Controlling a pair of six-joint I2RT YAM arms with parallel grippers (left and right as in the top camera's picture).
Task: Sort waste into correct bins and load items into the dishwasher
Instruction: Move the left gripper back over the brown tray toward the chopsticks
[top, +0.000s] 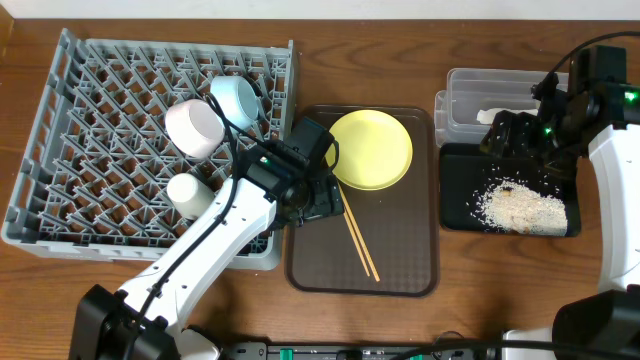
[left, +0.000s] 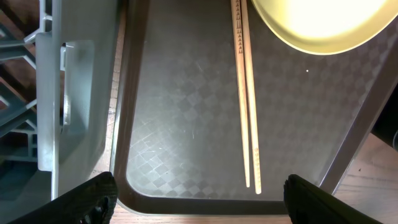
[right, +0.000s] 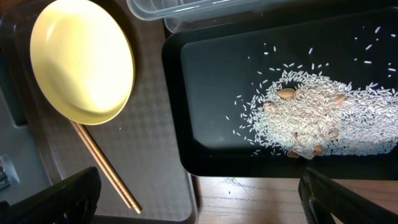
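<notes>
The desk (top: 500, 290) carries everything. The rack (top: 40, 150) sits to the left of the left pincer (top: 318, 200), and its grey wall (left: 74, 93) fills that side of the wrist view. This pincer stands apart and holds nothing; it hangs over the brown tray (top: 400, 240), close to the tray's rack-side edge.

The right pincer (top: 505, 135) is also spread wide and empty, and it hangs above the black tray (top: 460, 170). The tub (top: 470, 85) lies just beyond it, touching or nearly touching that tray's far edge.

The plate (top: 372, 150) rests on the brown tray, ahead of the left pincer and toward its right, and well to the left of the right pincer.

In the rack, left of the left pincer, the white bowl (top: 193, 127) and blue bowl (top: 234, 97) lie tipped just beside each other. The cup (top: 187, 193) sits nearer, close by the left arm.

The chopsticks (left: 247, 93) lie side by side on the brown tray below the left pincer, between its fingers (left: 93, 199), with their far ends beside the plate.

The napkin (top: 492, 114) shows in the tub, partly hidden behind the right pincer.

The rice (right: 317, 118) is heaped in the black tray under the right pincer, toward its right.
</notes>
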